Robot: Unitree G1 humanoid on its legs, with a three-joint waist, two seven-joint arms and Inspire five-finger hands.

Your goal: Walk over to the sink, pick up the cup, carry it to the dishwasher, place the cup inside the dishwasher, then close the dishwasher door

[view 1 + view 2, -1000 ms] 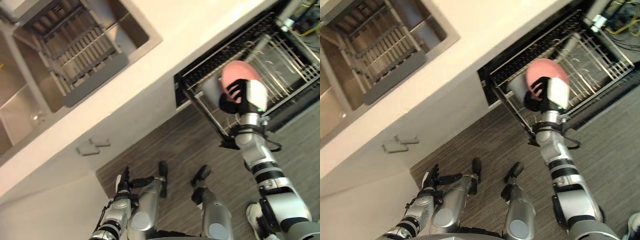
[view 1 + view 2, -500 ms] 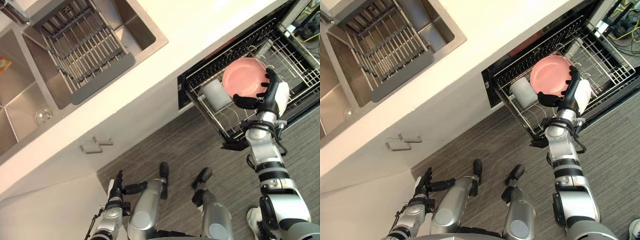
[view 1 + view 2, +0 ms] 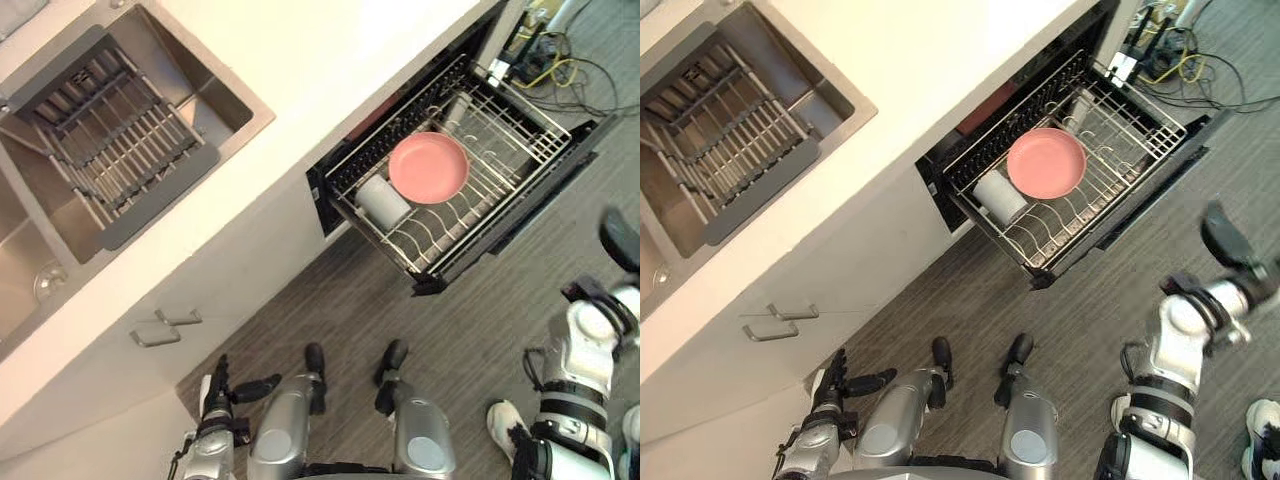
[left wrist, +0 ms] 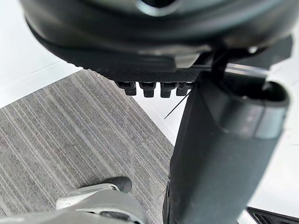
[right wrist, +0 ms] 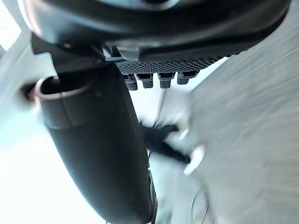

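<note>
Left hand [image 3: 222,398] is low at lower left of the head views, over the grey plank floor [image 3: 340,300]. Fingers straight, thumb out to the side, nothing in it. Its wrist view agrees: finger row [image 4: 152,87] and thumb [image 4: 219,154] with floor past them, no object between.

Right hand [image 3: 1225,236] is at the right edge, raised over the floor, well apart from the dishwasher. Fingers extended, empty. In its wrist view the fingers [image 5: 159,81] and thumb [image 5: 93,149] show no grasp; the background is too blurred to read.

2 small cabinet pulls [image 3: 155,337] sit on the white cabinet front, left of centre.

The dishwasher stands open, upper right of centre. Its wire rack [image 3: 450,235] is pulled out over the dark door [image 3: 530,215].

The cup [image 3: 383,199], white, lies on its side at the left end of the rack, just beside a pink plate [image 3: 428,167] that rests across the tines. Neither hand touches either one.

Cables [image 3: 545,62] lie on the floor past the rack, top right.

The white countertop [image 3: 320,70] runs diagonally. The steel sink [image 3: 60,230] is at upper left, with a grey slatted drain tray [image 3: 120,150] across 1 basin.
</note>
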